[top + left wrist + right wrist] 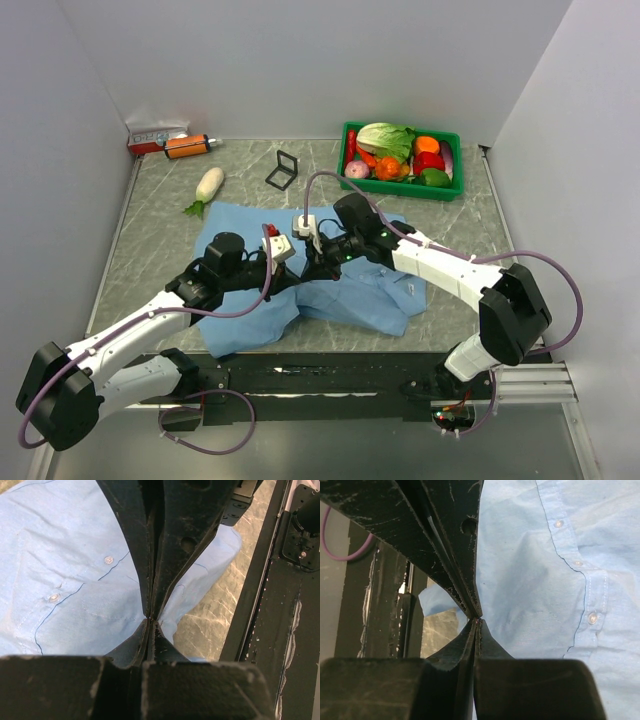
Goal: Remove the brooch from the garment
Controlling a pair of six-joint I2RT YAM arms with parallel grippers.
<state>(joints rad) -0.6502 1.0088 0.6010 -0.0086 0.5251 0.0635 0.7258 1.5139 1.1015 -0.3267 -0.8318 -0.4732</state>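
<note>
The garment [370, 285], a wrinkled light blue shirt with white buttons, lies spread across the middle of the table [150, 220]. Just above it my two grippers meet tip to tip. My left gripper [300, 268] [151, 619] is shut, its jaws pressed flat together. The right gripper [314, 262] [479, 621] is shut as well. No brooch shows at the right gripper's tips, exactly where the left fingers [445, 530] touch them. Shirt cloth [60, 555] [530, 580] fills the background of both wrist views.
A green crate [452, 190] of vegetables stands at the back right. A white radish [207, 185], a small black stand [282, 170], an orange bottle [188, 146] and a box [155, 137] lie at the back left. A black rail [280, 605] runs along the near table edge.
</note>
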